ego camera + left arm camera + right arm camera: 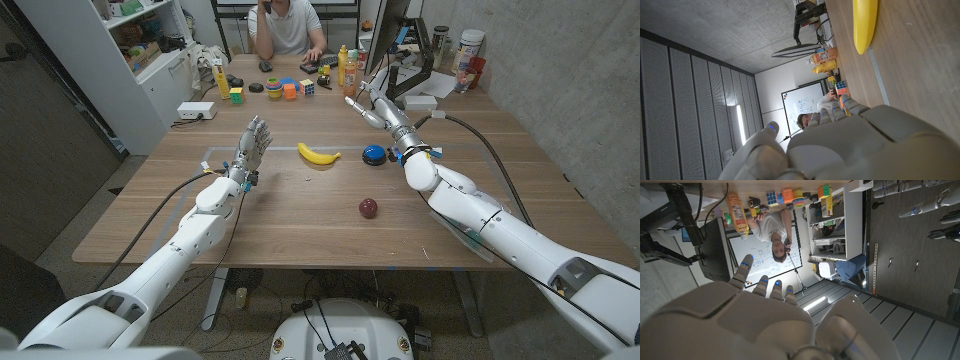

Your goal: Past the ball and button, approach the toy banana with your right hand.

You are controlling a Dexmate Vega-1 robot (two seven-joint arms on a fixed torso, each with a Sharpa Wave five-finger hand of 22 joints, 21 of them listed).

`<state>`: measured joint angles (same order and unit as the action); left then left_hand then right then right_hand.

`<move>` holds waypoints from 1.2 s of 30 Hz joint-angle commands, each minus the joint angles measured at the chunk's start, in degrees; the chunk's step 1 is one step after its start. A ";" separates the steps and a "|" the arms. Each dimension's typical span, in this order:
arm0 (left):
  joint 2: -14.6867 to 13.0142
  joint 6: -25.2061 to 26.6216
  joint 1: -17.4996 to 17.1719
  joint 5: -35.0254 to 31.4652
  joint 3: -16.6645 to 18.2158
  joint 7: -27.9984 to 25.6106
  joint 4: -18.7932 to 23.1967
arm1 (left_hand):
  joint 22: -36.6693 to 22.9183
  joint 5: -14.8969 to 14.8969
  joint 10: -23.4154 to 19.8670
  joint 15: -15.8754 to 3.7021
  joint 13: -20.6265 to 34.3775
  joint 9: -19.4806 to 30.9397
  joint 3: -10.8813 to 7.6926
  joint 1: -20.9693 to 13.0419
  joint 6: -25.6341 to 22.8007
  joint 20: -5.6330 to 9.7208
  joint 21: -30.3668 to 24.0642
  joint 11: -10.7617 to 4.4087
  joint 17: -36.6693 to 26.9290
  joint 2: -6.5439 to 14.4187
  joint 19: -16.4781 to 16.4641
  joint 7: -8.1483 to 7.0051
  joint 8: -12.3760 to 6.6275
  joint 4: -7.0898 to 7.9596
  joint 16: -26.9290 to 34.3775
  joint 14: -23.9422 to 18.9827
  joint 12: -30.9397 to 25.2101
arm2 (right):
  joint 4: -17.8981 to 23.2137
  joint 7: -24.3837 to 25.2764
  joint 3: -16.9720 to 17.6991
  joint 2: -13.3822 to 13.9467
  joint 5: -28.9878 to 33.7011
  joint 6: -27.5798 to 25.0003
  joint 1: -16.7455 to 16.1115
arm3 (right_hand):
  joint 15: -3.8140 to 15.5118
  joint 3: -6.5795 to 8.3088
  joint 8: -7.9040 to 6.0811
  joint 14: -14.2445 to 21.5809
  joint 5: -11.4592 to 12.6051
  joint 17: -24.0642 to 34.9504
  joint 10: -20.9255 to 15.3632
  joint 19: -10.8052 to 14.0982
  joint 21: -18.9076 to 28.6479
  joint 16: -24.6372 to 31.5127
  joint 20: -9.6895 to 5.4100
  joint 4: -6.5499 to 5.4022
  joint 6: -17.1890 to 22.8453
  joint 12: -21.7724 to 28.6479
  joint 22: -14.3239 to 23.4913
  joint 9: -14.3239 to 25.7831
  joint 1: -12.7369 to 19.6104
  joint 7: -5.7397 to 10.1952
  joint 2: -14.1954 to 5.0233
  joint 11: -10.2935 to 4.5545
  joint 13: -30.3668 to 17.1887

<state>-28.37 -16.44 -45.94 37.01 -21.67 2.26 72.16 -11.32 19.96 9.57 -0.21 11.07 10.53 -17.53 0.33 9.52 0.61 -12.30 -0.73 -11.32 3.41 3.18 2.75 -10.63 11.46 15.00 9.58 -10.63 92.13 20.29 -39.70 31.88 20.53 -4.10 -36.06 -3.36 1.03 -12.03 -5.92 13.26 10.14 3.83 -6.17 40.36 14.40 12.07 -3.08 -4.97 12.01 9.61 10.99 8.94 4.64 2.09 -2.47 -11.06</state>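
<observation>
Ball [369, 208] nearest, lower centre; right hand [372, 108], upper right, fingers [356, 101] spread, holding nothing; toy banana [318, 155], centre: probably light, rigid, smooth, best grasped mid-body

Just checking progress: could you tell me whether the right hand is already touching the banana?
No, the right hand is raised beyond the blue button, well apart from the banana.
</observation>
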 commanded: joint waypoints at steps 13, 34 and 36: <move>-0.22 -0.59 -0.26 -0.53 0.23 -0.57 0.13 | -0.31 0.52 4.75 0.23 0.22 0.20 -0.01 -0.01 4.96 0.39 -0.25 -0.08 -0.09 7.33 0.09 -0.04 -0.41 -0.13 0.26 7.25 -0.42 | -3.15 -4.88 -12.25 -3.95 19.44 -3.28 8.88 | 0.21 0.90 -0.37 2.10 0.59 0.07 -0.37 2.31 -2.49 -0.36 0.17 2.31 1.37 0.04 0.11 0.45 5.10 2.83 -1.30 -0.99 -0.45; 0.03 -1.56 0.14 -0.32 0.54 -0.07 -1.33 | -0.31 0.58 4.84 0.21 0.22 0.20 0.04 -0.01 5.05 0.34 -0.24 -0.11 -0.09 7.34 0.08 -0.07 -0.37 -0.12 0.28 7.20 -0.38 | -9.29 -15.53 -17.50 -8.47 24.39 -8.07 14.62 | -0.47 -1.84 1.25 2.06 0.28 0.21 2.69 7.98 -6.64 -2.09 0.33 1.77 -1.80 -1.17 0.24 0.84 3.83 3.58 -0.22 -0.32 -0.74; -0.04 -1.61 0.10 -0.36 0.56 -0.04 -1.32 | -0.31 0.59 4.80 0.21 0.22 0.20 0.05 -0.01 5.06 0.34 -0.24 -0.10 -0.09 7.34 0.07 -0.05 -0.36 -0.12 0.28 7.19 -0.40 | -10.47 -16.67 -17.98 -9.09 24.43 -8.96 15.40 | -0.70 -1.99 1.11 1.72 0.23 0.22 3.09 8.23 -6.93 -2.26 0.34 1.70 -1.82 -1.18 0.25 0.88 3.71 2.66 -0.22 0.14 -0.79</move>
<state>-28.47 -17.63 -45.96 36.61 -21.26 2.08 71.25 -11.32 19.96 9.57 -0.20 11.06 10.52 -17.53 0.33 9.51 0.83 -12.30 -0.73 -11.32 3.41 3.41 2.75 -10.63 11.46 14.99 9.58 -10.63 85.52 9.85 -54.94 25.34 43.10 -9.25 -23.98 -3.70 -0.47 -10.91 -3.71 13.65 10.28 6.07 1.35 33.70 12.40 12.34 -1.12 -6.65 10.97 9.75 11.61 12.57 8.62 1.98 -2.76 -11.62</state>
